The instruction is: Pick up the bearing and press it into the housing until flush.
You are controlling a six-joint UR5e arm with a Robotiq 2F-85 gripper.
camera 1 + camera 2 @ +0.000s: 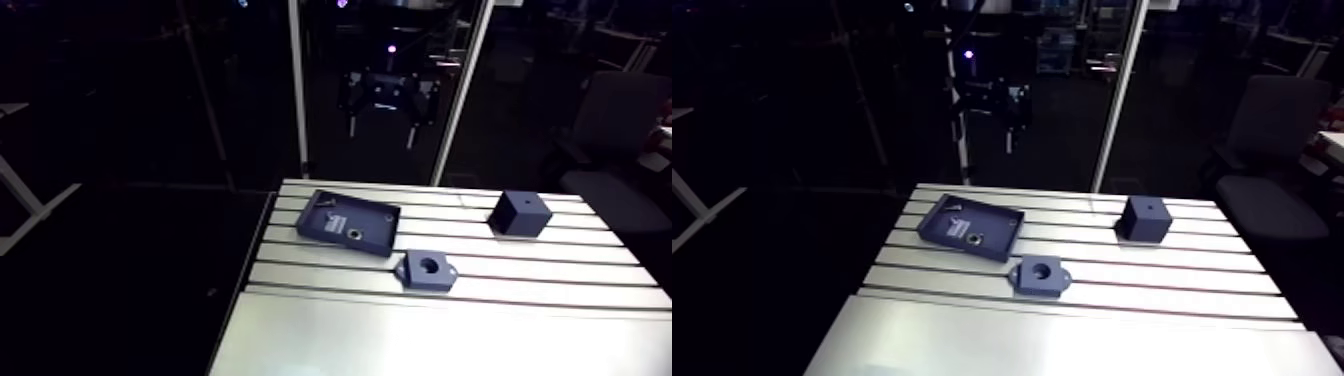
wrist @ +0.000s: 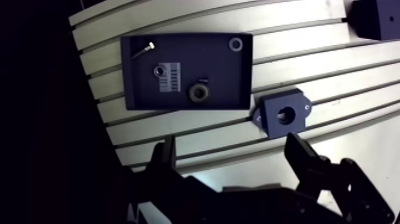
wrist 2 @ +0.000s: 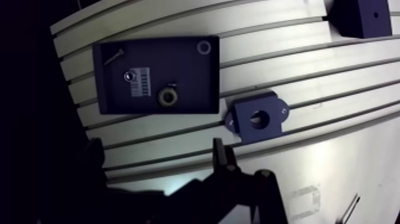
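On the slotted bench the bearing lies in a tray beside the housing; fingers spread empty, so centre them over it before descending

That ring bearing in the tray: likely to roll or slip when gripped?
The small dark metal ring bearing lies flat in the shallow dark-blue tray, so it probably won't roll unless tipped on edge. Its round, smooth-looking rim may slip between the fingers of the open two-finger gripper. Likely rigid, being metal.
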